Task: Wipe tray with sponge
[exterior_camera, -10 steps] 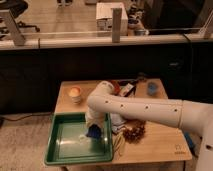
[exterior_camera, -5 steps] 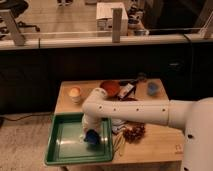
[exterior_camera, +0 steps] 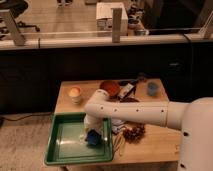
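Observation:
A large green tray sits at the front left of the wooden table. My white arm reaches in from the right and bends down over the tray. My gripper is low over the tray's right half. A small dark-blue sponge is under the gripper, resting on the tray's bottom. The gripper is shut on the sponge.
A small cup with an orange top stands at the table's back left. A red-brown bowl and dark items are at the back middle. A light-blue cup stands at the back right. A brown clump lies right of the tray.
The arm has moved down; the gripper and sponge have come down at nearly the same spot on the tray's bottom.

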You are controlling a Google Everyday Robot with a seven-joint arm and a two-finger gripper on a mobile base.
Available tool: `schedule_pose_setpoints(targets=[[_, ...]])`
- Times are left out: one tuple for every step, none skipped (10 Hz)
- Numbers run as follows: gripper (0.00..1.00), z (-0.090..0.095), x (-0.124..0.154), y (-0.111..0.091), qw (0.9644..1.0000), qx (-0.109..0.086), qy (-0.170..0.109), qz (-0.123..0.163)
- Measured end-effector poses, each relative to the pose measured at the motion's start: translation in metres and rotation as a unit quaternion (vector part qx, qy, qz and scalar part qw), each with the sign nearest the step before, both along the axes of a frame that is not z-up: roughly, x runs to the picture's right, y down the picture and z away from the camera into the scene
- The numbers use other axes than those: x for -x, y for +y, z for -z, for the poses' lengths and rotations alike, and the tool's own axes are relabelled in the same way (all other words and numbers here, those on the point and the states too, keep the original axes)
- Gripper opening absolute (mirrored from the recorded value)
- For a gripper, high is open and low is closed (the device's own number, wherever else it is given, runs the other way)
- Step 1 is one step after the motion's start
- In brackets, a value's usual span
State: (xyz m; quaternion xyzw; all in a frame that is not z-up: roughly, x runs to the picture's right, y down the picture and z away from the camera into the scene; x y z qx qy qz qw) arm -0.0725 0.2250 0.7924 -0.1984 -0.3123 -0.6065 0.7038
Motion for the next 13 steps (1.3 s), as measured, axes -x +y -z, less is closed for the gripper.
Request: schedule_pose_setpoints(targets=[[0.04, 0.001, 0.014, -0.006, 0.9999, -0.005, -0.011, 0.012], [0.04, 0.003, 0.026, -0.006, 0.9995, -0.007, -0.021, 0.024], [0.04, 0.007, 0.043, -0.004, 0.9982, -0.008, -0.038, 0.045], [0.04, 0.012, 0.051, 0.001, 0.9972, -0.007, -0.048, 0.057], [0.04, 0.023, 0.059, 0.010, 0.9954, -0.007, -0.063, 0.072], [0.04, 0.027, 0.059, 0.013, 0.9948, -0.006, -0.068, 0.076], [0.04, 0.031, 0.056, 0.015, 0.9944, -0.005, -0.071, 0.077], [0.04, 0.034, 0.042, 0.018, 0.9944, -0.002, -0.072, 0.077], [0.04, 0.035, 0.032, 0.018, 0.9946, -0.001, -0.070, 0.076], [0.04, 0.036, 0.013, 0.016, 0.9955, -0.001, -0.064, 0.070], [0.04, 0.033, -0.004, 0.009, 0.9967, -0.004, -0.054, 0.061], [0.04, 0.029, -0.011, 0.000, 0.9974, -0.008, -0.047, 0.053], [0.04, 0.022, -0.015, -0.011, 0.9980, -0.013, -0.039, 0.048]])
